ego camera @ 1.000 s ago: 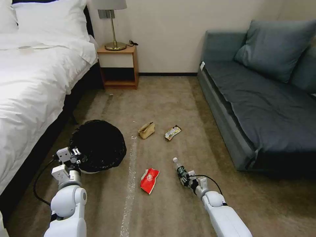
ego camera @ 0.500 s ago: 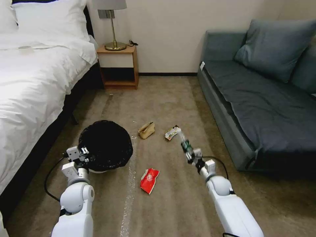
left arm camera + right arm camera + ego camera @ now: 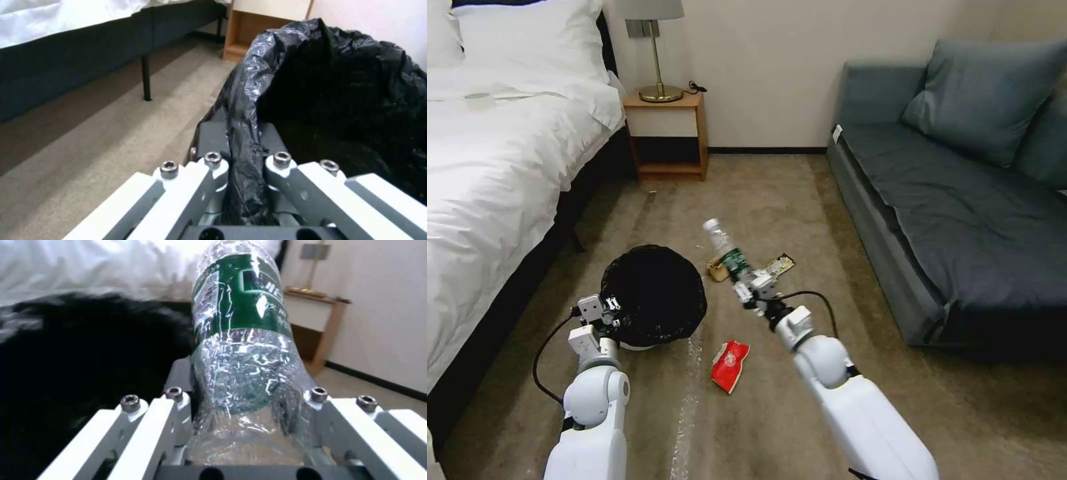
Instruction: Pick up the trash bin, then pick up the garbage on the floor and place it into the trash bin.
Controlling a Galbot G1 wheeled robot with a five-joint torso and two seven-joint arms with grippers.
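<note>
We've got the bin (image 3: 654, 293) pinched by its bag-lined rim in our left gripper (image 3: 606, 313), jaws clamped narrow on the black liner, down at about 8 o'clock in the head view. Our right gripper (image 3: 746, 283) has its jaws closed around the base of the bottle (image 3: 725, 247), which sticks up and out toward 11 o'clock, cap end just beside the bin's far edge.

To do this bit well, we reckon the bottle needs to sit squarely over the dark opening before we let go, cap pointing down into the bag so it doesn't bounce off the rim.

Left on the carpet: the red packet (image 3: 730, 365) at 6 o'clock, the paper bag (image 3: 717, 269) and the yellow wrapper (image 3: 779, 265) nearer the middle.
</note>
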